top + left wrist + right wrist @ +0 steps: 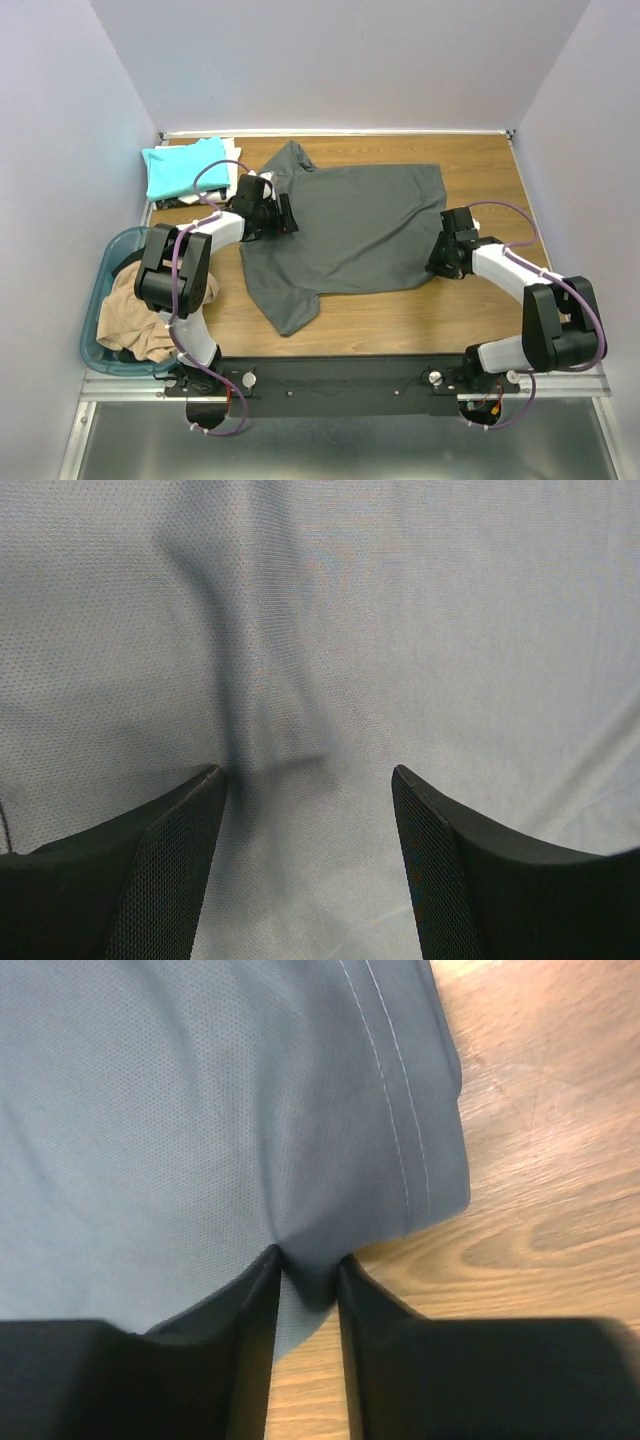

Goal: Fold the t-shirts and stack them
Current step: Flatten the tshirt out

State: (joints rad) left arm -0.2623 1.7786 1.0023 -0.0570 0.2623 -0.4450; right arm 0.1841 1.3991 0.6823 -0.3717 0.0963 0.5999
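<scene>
At your far left, the tan t-shirt [140, 310] lies bunched in the blue-green basket [95, 300], and the teal t-shirt [183, 167] sits folded at the back-left corner of the table [500, 180]. Your left gripper [310, 775] hangs over the dark grey t-shirt [360, 225] near its collar end, fingers spread wide with nothing between them. That shirt lies spread flat mid-table. Your right gripper [308, 1260] has its fingers close together, pinching a fold at the shirt's hemmed right edge.
</scene>
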